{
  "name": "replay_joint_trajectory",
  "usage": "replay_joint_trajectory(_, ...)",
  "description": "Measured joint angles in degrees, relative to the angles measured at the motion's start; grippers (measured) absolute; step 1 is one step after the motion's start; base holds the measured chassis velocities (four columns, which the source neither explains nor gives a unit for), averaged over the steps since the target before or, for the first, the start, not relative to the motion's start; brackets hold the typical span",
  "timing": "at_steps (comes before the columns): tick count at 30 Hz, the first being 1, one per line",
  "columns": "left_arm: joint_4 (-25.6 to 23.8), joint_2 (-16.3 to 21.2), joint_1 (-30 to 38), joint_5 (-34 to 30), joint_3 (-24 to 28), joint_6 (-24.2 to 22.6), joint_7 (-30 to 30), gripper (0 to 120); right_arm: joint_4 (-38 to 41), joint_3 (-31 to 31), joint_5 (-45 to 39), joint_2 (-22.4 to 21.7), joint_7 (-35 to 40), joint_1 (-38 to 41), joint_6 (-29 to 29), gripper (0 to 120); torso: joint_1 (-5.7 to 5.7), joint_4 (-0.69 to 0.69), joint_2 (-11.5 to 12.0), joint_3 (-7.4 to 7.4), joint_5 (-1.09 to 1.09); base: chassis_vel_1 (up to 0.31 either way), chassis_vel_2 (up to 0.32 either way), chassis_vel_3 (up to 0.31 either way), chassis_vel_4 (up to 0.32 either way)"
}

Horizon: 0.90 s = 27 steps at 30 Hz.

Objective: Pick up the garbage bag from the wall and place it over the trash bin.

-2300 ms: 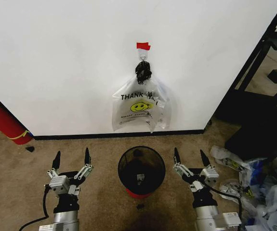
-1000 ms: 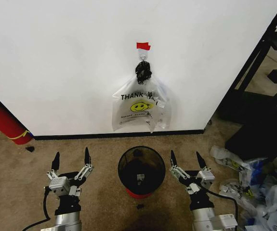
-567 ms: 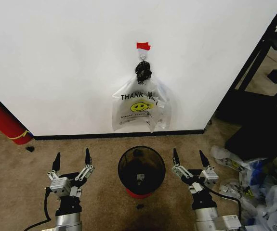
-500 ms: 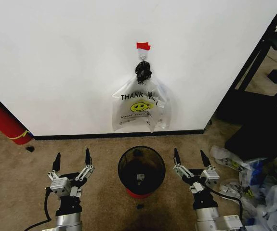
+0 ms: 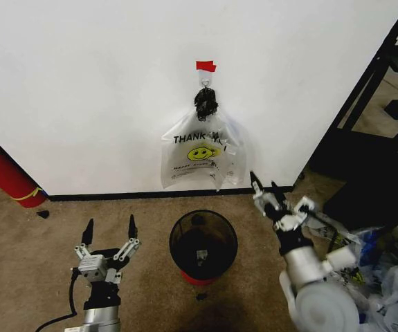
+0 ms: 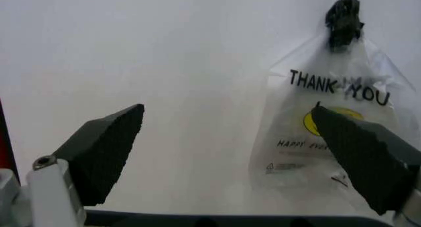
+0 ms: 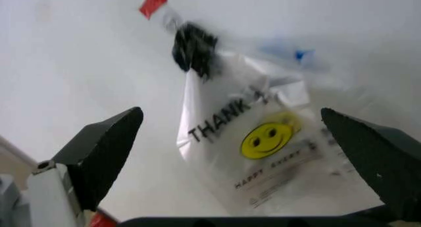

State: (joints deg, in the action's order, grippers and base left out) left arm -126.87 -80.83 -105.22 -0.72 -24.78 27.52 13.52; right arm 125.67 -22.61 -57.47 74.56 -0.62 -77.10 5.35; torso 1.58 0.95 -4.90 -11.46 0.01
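Both sets of fingers stand wide apart and hold nothing: the right gripper [image 5: 276,196] is raised up and to the right of the trash bin [image 5: 173,238], angled toward the wall [image 5: 81,83], while the left gripper [image 5: 110,232] sits low beside the bin on its left, idle. High on the wall, straight beyond the bin, a bundle of thin plastic hangs. In front is a clear bag printed with a smiley and "THANK YOU" [image 5: 197,153]. At its right edge and behind it a second see-through layer peeks out, with a blue fleck in the right wrist view, and this is most likely the garbage bag [image 5: 233,163]. Both gather into a dark knot [image 5: 205,102] on the small hook [image 5: 205,83] under the red tape strip [image 5: 206,66]. To take it cleanly, the right gripper should close on the neck just under the knot rather than on the slack belly, where thin film would slip or tear. It should then lift up and outward to free the loop from the hook before carrying it down to the bin.
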Motion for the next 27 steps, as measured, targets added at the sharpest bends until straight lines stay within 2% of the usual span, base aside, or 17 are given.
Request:
replay_joint_trajectory(4,-0.5,-1.4,-1.1,1.9,-0.2,0.4,0.1,100,-6.3,3.6,-5.7,-0.7,0.7,10.3,2.1,100,0.00,-0.01,0.0,0.00,0.00,0.000,0.000,0.000,0.000)
replay_joint_trajectory(8,-1.0,-2.3,-1.4,2.1,-0.6,0.5,0.2,100,-8.6,5.3,-7.4,-0.5,1.1,14.6,2.8,100,0.00,-0.02,0.0,0.00,0.00,0.000,0.000,0.000,0.000)
replay_joint_trajectory(11,-1.8,-4.0,-2.5,2.3,-1.6,0.8,0.4,100,-14.9,9.3,-9.7,0.9,2.3,23.2,3.4,100,0.00,-0.02,0.0,0.00,-0.01,0.000,0.000,0.000,0.000)
replay_joint_trajectory(15,-2.5,-4.7,-3.0,2.3,-2.4,1.0,0.6,100,-20.7,11.0,-10.9,3.0,2.5,29.1,3.4,100,0.00,-0.01,0.0,0.00,-0.01,0.000,0.000,0.000,0.000)
replay_joint_trajectory(21,-2.8,-6.1,-2.9,2.2,-3.1,1.1,0.8,100,-27.5,12.1,-11.3,5.1,1.2,34.2,3.2,100,0.01,-0.01,0.0,0.00,-0.02,0.000,0.000,0.000,0.000)
replay_joint_trajectory(27,-3.4,-7.1,-3.3,2.1,-3.4,1.4,0.9,100,-30.4,12.8,-10.5,6.6,0.2,37.1,3.0,100,0.00,0.00,0.0,0.00,-0.02,0.000,0.000,0.000,0.000)
